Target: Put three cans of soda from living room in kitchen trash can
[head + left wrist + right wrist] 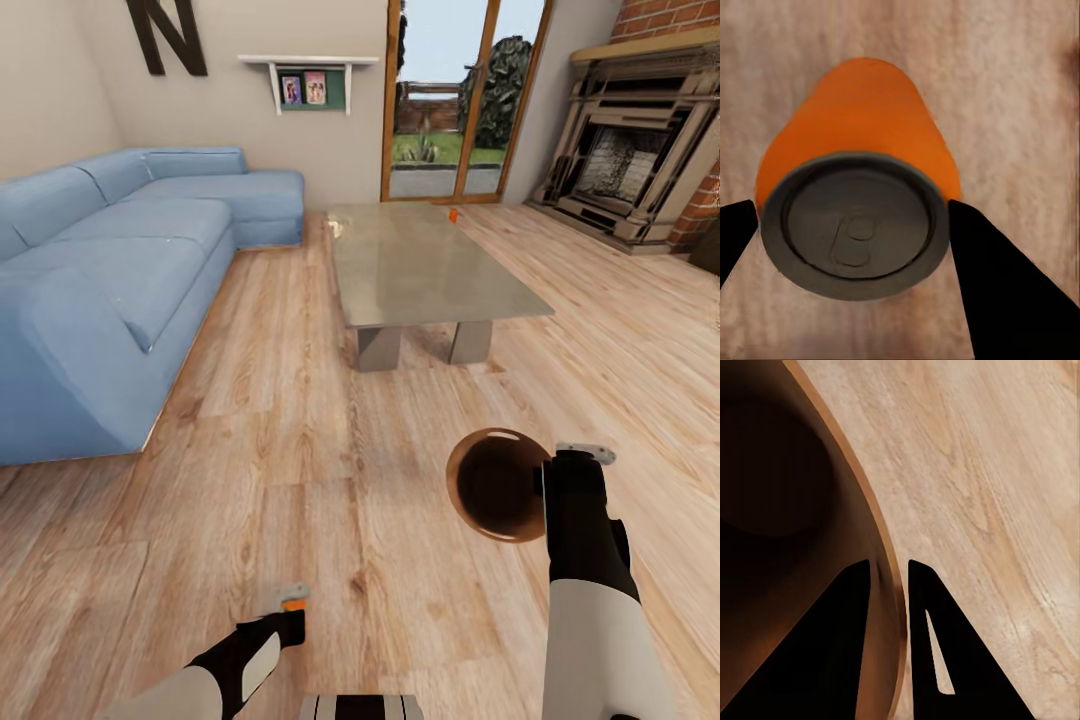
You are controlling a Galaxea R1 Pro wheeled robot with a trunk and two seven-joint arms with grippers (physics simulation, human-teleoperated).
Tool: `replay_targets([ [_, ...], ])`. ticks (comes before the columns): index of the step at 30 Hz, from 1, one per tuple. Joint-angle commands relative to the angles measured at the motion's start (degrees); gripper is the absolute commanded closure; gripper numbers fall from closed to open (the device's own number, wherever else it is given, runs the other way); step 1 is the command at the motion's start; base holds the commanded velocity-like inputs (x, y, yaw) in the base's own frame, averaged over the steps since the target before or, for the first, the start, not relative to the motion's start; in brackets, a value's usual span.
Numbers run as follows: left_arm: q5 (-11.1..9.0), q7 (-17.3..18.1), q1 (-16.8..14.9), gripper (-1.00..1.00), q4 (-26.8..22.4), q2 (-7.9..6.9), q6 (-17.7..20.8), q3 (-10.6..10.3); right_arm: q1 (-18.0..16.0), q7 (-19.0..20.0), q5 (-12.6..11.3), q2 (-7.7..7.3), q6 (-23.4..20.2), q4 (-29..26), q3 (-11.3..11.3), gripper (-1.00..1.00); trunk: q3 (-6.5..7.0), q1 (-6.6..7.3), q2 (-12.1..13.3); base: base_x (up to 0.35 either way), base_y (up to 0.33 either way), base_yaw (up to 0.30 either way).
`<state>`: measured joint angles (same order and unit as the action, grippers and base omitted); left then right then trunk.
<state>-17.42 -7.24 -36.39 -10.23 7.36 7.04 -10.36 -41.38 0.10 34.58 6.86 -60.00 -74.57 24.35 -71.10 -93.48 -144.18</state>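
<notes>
Wooden plank floor (300, 480) ran across the whole living room, with a wide bare stretch between the robot and the furniture. One light-blue corner sofa (120, 260) filled the left side, its near end cut off by the picture's edge. One glass coffee table (425, 265) stood in the middle on two blocky legs, with a clear lane of floor between it and the sofa and another on its right. One fireplace (635, 160) with brick surround sat far right, one glazed door (462, 100) stood at the far wall, and one black letter N (168, 35), cut off at the top, hung beside a small white shelf (310, 80).

One tash can (497, 485) hung above the floor near right, seen from above, its dark tan inside facing the camera. The right gripper (549, 478) pinched its rim; in the right wrist view the two black fingers (945, 645) stood either side of the rim wall (889, 585), one inside and one outside.

Two cans of soda could be counted. One can of soda (859, 191) sat clamped between the left gripper's fingers (1001, 292), grey top toward the wrist camera; in the head view the left gripper (291, 602) showed near left with only an orange sliver. The second can (453, 214) stood small and blurred at the table's far edge.
</notes>
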Motion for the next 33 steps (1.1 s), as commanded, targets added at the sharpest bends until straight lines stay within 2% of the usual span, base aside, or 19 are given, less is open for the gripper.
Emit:
replay_targets([
  [1, 0.16, 0.66, 0.0, 1.0, -0.02, -0.05, 0.01, -0.01, -0.01, 0.07, 0.05, 0.02, 0.0, 0.01, -0.01, 1.0, 0.23, 0.03, 0.01, 0.0, 0.0, 0.0],
  [5, 0.19, 2.03, 0.0, 1.0, -0.1, -0.13, 0.0, -0.01, 0.03, 0.07, 0.05, 0.07, 0.0, 0.07, -0.01, 1.0, 1.12, 0.13, 0.07, 0.0, 0.0, 0.0],
  [26, 0.26, 4.46, 0.0, 1.0, -0.32, -0.23, -0.01, -0.1, 0.0, 0.07, -0.03, 0.09, 0.0, 0.44, -0.79, 1.0, 5.77, 0.67, 0.35, 0.0, 0.0, 0.0],
  [33, 0.2, 6.27, 0.0, 1.0, -3.26, -0.24, 0.56, -0.1, -0.02, 0.07, 0.04, -0.08, 0.0, 4.24, -1.93, 1.0, 7.32, 0.85, 0.44, 0.0, 0.0, 0.0],
])
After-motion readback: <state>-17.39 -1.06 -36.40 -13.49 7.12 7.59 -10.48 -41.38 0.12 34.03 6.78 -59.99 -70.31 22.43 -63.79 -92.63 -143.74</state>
